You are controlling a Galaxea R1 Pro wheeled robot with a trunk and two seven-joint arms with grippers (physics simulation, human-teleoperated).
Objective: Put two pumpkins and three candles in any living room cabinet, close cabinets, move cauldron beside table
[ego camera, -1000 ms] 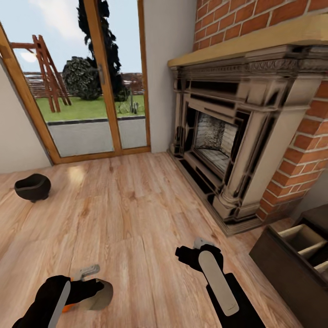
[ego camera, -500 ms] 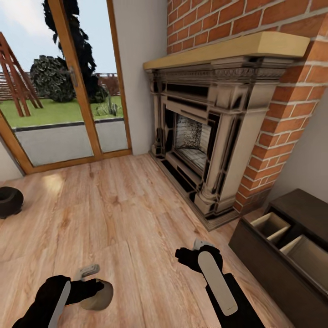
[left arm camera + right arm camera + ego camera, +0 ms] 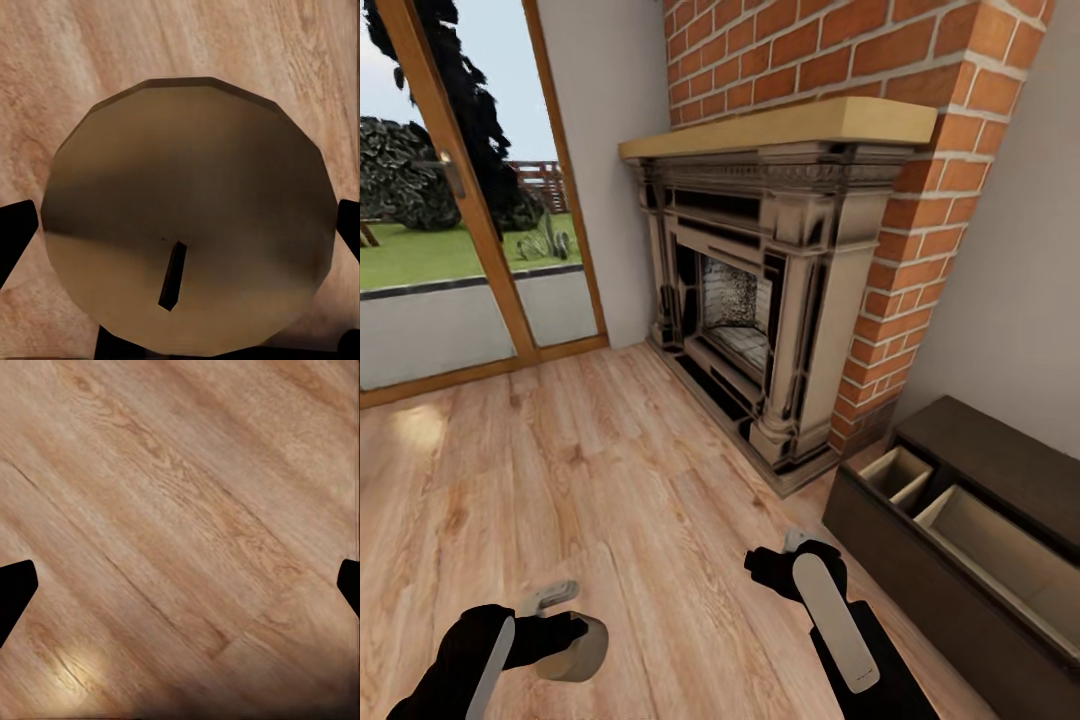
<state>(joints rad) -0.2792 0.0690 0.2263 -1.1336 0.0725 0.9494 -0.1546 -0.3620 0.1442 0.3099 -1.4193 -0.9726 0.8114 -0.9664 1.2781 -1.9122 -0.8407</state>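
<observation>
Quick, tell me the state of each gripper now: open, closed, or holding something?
Left gripper: shut on a candle.
Right gripper: open, holding nothing, above the wooden floor.

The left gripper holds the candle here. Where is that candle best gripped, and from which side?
Across its curved side wall, coming in from the wick end, as the left gripper does. The candle is a short, stubby cylinder, so opposite sides likely give the fingers matching contact; its flat top face offers nothing to pinch.
</observation>
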